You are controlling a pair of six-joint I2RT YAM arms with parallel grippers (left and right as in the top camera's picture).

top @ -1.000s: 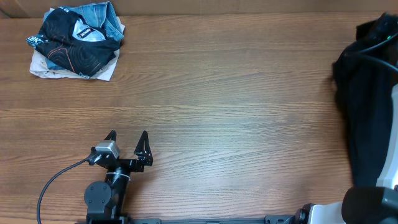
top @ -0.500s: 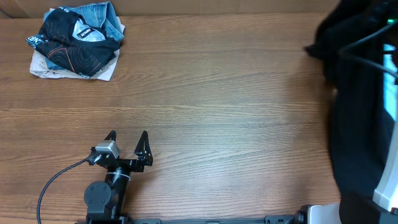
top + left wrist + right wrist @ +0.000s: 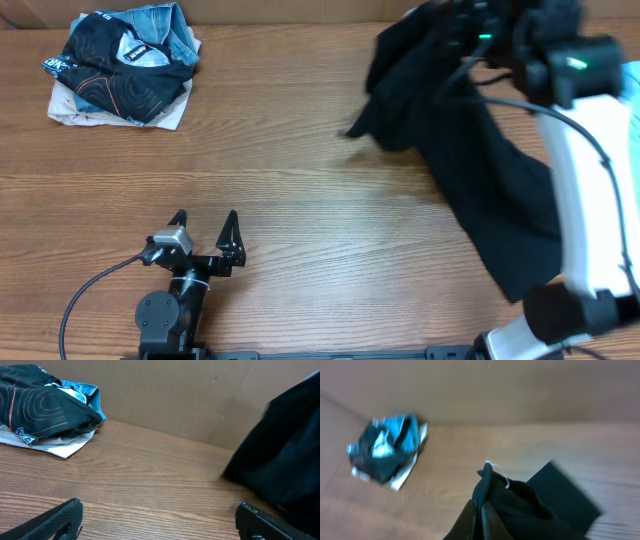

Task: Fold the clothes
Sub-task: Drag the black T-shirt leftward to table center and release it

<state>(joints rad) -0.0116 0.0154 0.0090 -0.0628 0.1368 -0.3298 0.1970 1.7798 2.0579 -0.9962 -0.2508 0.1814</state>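
Observation:
A large black shirt (image 3: 470,150) hangs over the right half of the table, bunched at the top and trailing toward the front right. My right gripper (image 3: 479,504) is shut on a fold of this shirt (image 3: 530,505), next to a small white loop (image 3: 500,472). In the overhead view the shirt hides those fingers. My left gripper (image 3: 205,216) is held above the table near the front left, open and with nothing in it. In the left wrist view it (image 3: 159,507) frames bare wood, with the black shirt (image 3: 285,460) off to its right.
A crumpled pile of dark and light blue clothes (image 3: 125,65) lies on white fabric at the far left corner; it also shows as the pile (image 3: 45,400) and the pile (image 3: 387,447). A cardboard wall (image 3: 175,395) backs the wooden table (image 3: 320,200).
The right arm has swung the black shirt from the right edge leftward and toward the back over the table. The left arm has not moved.

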